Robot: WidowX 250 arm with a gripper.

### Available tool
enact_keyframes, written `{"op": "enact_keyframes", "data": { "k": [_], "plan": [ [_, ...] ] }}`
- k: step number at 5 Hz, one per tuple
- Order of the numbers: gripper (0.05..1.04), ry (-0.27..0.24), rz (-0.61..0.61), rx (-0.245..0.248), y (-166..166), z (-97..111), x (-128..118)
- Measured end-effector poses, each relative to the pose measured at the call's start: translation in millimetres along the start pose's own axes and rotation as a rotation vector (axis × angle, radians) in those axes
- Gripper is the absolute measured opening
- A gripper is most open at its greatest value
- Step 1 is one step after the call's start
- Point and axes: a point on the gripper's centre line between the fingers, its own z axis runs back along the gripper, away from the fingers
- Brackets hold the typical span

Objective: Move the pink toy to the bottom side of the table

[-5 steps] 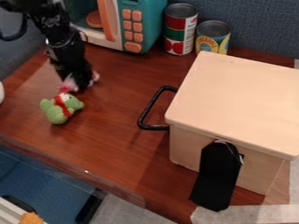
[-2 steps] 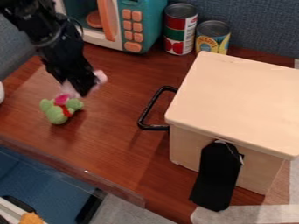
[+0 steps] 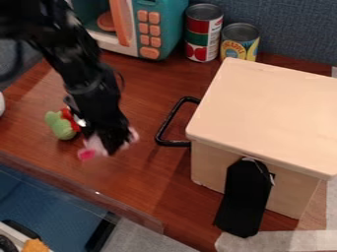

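My black gripper (image 3: 112, 143) hangs over the left-centre of the table, lower than the green toy and left of the wooden box's handle. It is shut on the pink toy (image 3: 97, 144), whose pale pink parts stick out on both sides of the fingers and whose bright pink end points down to the left. The gripper covers the toy's middle. Whether the toy touches the table I cannot tell.
A green plush toy with red (image 3: 60, 126) lies just left of the arm, partly behind it. The wooden box (image 3: 263, 118) with its black handle (image 3: 172, 123) stands on the right. Behind are a teal toy microwave (image 3: 158, 29) and two cans (image 3: 204, 32). The table's front edge (image 3: 85, 189) runs below.
The gripper and the pink toy have moved down and to the right, past the green toy, toward the table's front edge. The arm now covers part of the green toy.
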Motion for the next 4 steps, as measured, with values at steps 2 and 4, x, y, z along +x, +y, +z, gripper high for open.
{"op": "enact_keyframes", "data": {
  "k": [2, 4],
  "plan": [
    [0.44, 0.058, 0.007, 0.058, 2.7, -16.7, -12.8],
    [0.992, -0.003, 0.096, 0.06, 18.5, 32.7, -17.9]
  ]
}}
